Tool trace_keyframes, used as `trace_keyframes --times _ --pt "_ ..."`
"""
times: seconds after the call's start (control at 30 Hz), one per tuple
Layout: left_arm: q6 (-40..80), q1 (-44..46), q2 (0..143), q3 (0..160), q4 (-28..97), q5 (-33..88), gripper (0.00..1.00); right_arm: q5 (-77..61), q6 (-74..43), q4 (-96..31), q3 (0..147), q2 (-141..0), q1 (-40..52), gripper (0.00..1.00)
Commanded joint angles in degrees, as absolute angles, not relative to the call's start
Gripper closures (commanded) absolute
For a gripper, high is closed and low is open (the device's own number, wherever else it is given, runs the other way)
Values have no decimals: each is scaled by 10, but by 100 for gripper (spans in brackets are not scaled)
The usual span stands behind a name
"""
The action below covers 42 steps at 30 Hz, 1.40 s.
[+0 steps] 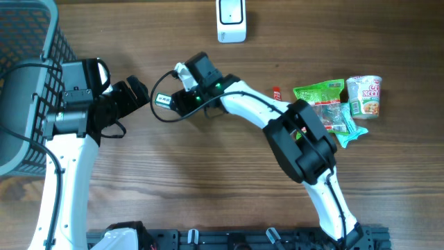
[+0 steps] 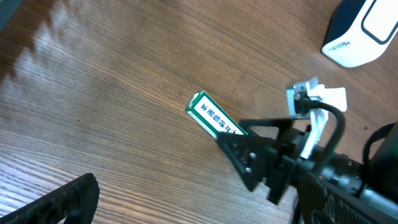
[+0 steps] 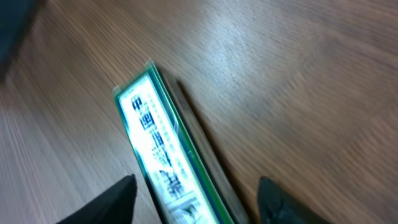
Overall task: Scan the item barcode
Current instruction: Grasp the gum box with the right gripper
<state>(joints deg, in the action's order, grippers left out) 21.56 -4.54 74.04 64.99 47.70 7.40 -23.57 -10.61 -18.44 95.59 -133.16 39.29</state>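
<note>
Loosely, right claw (image 3: 198,198) straddles green-edged box (image 3: 152,134), part-open, not gripping.

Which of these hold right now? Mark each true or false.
1. The box lies flat on the table between the right fingers. True.
2. The left fingers are clamped on the box. False: they are open and hold nothing, off to the side of the box.
3. The scanner sits inside the basket. False: it stands on the table at the far edge, and the basket is at the left.
4. A cup of noodles stands on the right next to the snack packets. True.
</note>
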Motion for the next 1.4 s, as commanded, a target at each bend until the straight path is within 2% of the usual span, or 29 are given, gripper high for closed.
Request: trace_keyframes --times 0.0,0.13,0.27,0.3,0.37,0.53,0.7,0.87,0.97,1.1,1.37 --pt "210 -43 743 649 476 79 0 -247 -61 -277 956 -1312 356 49" --pt "210 -43 743 649 476 79 0 -247 -25 -376 956 -1293 325 53" --pt "210 -43 743 649 476 79 0 -260 37 -387 956 -1275 319 36" --pt "210 -43 743 649 476 79 0 -268 51 -380 956 -1273 322 30" --pt "210 -43 743 649 476 79 0 -267 73 -359 956 -1272 328 26" --pt "210 -43 743 649 476 79 0 -255 173 -250 936 -1274 341 22" --pt "210 -43 743 649 476 79 0 -253 306 -146 907 -1286 343 14" --pt "210 -43 743 649 476 79 0 -282 376 -115 903 -1296 343 14" --pt "210 -43 743 649 476 79 0 -329 375 -109 903 -1305 348 16" --pt "210 -43 743 649 476 79 0 -324 375 -119 903 -1318 362 20" --pt "210 -43 743 649 476 79 0 -322 391 -127 891 -1336 383 18"
